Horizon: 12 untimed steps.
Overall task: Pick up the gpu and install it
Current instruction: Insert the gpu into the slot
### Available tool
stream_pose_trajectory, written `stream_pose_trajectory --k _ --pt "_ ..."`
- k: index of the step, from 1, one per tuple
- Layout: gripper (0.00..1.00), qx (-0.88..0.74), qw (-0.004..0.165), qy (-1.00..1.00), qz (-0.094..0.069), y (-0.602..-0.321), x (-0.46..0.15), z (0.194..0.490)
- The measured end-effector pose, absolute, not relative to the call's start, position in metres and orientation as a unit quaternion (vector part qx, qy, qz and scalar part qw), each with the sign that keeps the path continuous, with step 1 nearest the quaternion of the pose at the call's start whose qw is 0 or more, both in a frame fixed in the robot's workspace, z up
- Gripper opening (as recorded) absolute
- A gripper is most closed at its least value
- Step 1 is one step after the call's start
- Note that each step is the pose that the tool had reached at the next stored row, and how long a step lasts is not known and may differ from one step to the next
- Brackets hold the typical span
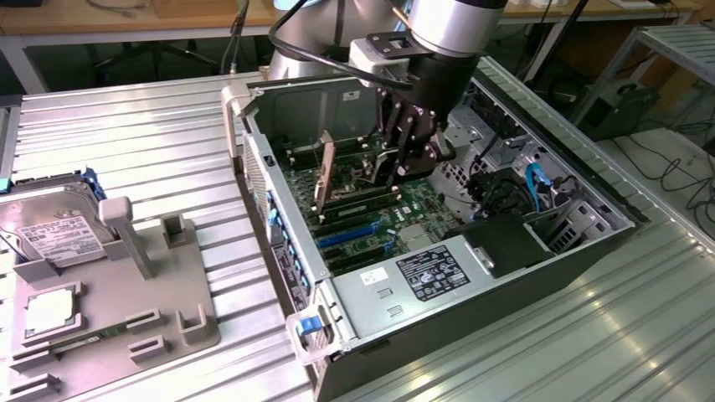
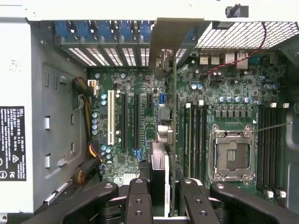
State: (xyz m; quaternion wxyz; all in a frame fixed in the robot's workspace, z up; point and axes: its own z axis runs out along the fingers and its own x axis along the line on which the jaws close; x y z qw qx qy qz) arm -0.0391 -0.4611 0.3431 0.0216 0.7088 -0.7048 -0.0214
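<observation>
Wrist view, nearest first: my jaws (image 2: 164, 198) are clenched on the gpu (image 2: 174, 116), one black finger (image 2: 138, 203) on each flat side of the card. I see the gpu edge-on, a thin dark line running away from me across the motherboard (image 2: 140, 121) to its silver bracket (image 2: 170, 37) at the case's rear wall. Beside the gpu on one side stand the black expansion slots and one white slot (image 2: 111, 116); on the other side lie the memory slots (image 2: 196, 140) and then the open CPU socket (image 2: 232, 154). Beyond the white slot a bundle of yellow and black cables (image 2: 86, 121) runs along the grey case wall. Blue slot latches (image 2: 100, 28) line the rear wall past the bracket.

Exterior view: my jaws (image 1: 399, 163) reach down inside the open computer case (image 1: 369, 352), which lies on its side on the ribbed metal desk (image 1: 146, 142). The gpu (image 1: 386, 172) hangs upright just above the motherboard (image 1: 386, 218); whether it touches a slot I cannot tell. A power supply (image 1: 430, 272) with a black label sits at the near end of the case. Well apart from the case, toward the exterior view's left, a grey fixture (image 1: 123, 285) carries a hard drive (image 1: 50, 230) with a white label.
</observation>
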Motion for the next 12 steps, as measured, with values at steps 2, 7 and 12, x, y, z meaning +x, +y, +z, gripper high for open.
stream_pose_trajectory --k 2,7,12 --pt "0.28 0.709 0.021 -0.705 -0.021 -0.4611 -0.0391 0.3431" --pt "0.28 0.709 0.021 -0.705 -0.021 -0.4611 -0.0391 0.3431" --pt "0.28 0.709 0.021 -0.705 -0.021 -0.4609 -0.0391 0.339"
